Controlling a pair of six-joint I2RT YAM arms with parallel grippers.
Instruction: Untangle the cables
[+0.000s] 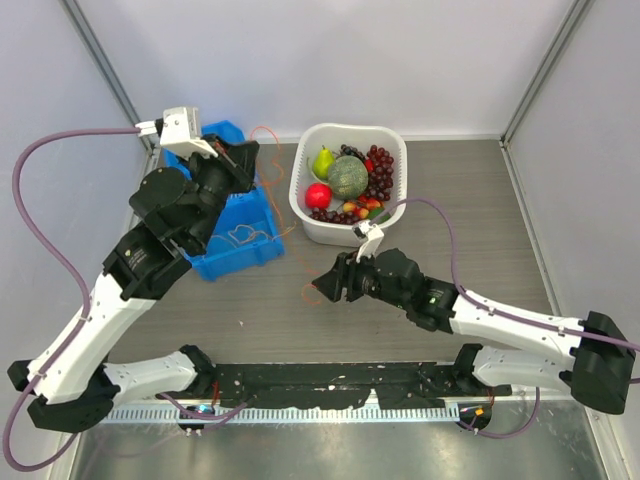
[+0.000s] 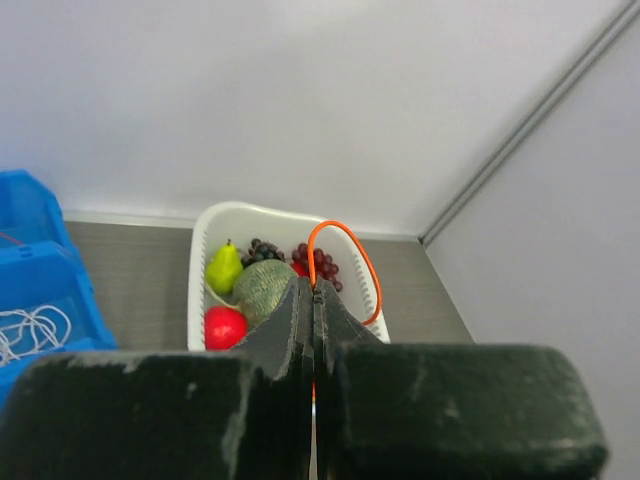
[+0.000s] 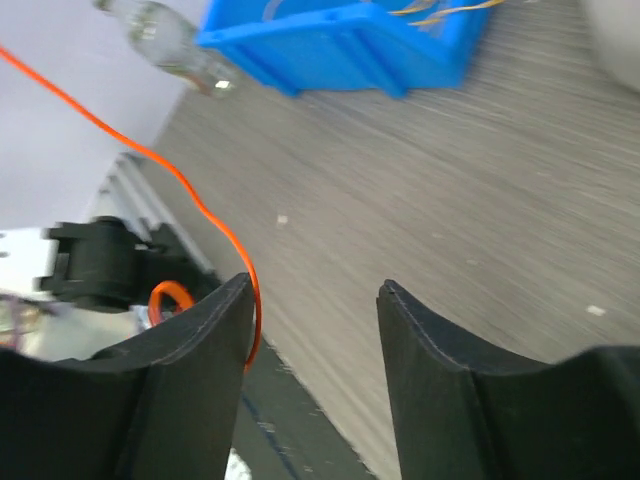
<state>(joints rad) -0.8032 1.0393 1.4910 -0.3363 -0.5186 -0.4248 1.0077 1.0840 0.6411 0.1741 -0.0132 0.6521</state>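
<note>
Top external: toward the far left corner of the tabletop, a blue bin [image 1: 245, 258]. On its floor, loops of white cable [image 2: 25, 330]; from the right wrist, strands of yellow-orange cable [image 3: 440, 8] in it as well. Just right of the bin, by the middle of the far edge, a white basket [image 1: 330, 233]. Inside, a pear [image 1: 322, 162], a melon [image 1: 348, 177], a red apple [image 1: 318, 195] and dark grapes [image 1: 381, 170].

Over the far end of the bin, the left gripper [image 1: 250, 152], pressed together and clamped on the orange cable [image 2: 335, 260]. From the left wrist, a small orange loop rising out of the closed fingertips, with the basket behind it. From the pinch, a thin orange line trailing toward the middle of the tabletop.

Near the centre of the tabletop, the right gripper [image 3: 313, 292], spread wide, gripping nothing. Orange cable running against the tip of one of its fingers, only bare tabletop in the gap.
</note>
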